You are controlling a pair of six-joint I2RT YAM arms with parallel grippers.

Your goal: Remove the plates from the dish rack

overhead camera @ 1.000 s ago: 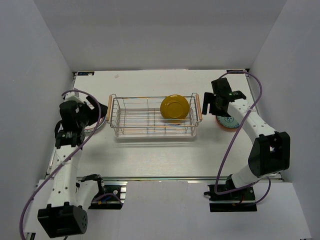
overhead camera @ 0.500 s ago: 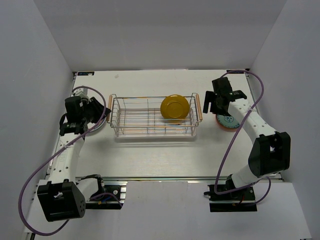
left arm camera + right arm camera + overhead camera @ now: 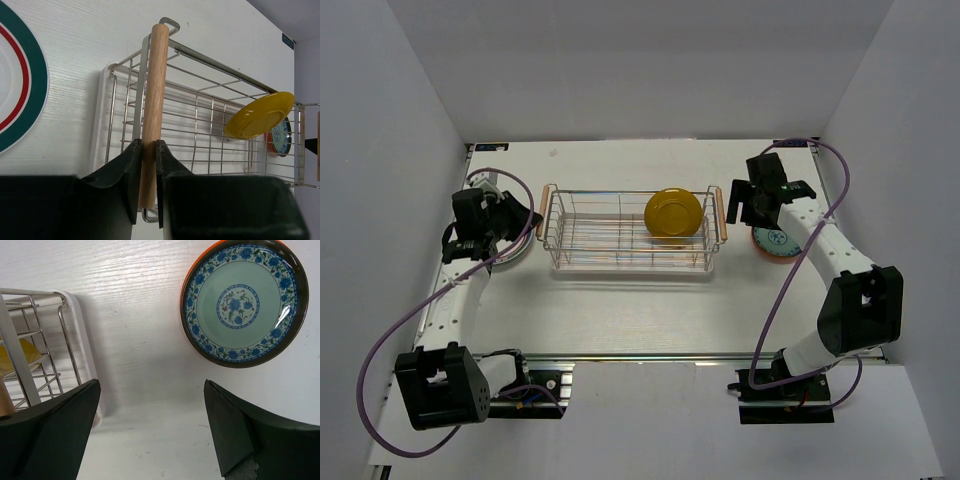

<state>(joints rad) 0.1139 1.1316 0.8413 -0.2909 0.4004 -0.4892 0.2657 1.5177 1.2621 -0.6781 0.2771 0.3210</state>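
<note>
The silver wire dish rack (image 3: pixel 620 268) stands mid-table with one yellow plate (image 3: pixel 672 214) upright near its right end. My left gripper (image 3: pixel 530 222) is shut on the rack's left wooden handle (image 3: pixel 154 95); in the left wrist view both fingers (image 3: pixel 134 165) press its sides. A white plate (image 3: pixel 20 90) with a dark rim and a red ring lies flat to the left of the rack. My right gripper (image 3: pixel 745 207) hangs open over bare table, between the rack's right end and a teal flowered plate (image 3: pixel 245 302) that lies on an orange one.
The rack sits on a white drip tray (image 3: pixel 82 335). Grey walls close in the table on the left, right and back. The right wooden handle (image 3: pixel 722 212) is just left of the right gripper.
My left arm swung in toward the rack and its gripper went from open to shut on the left handle. The rack shifted slightly to the right. The right arm barely moved.
</note>
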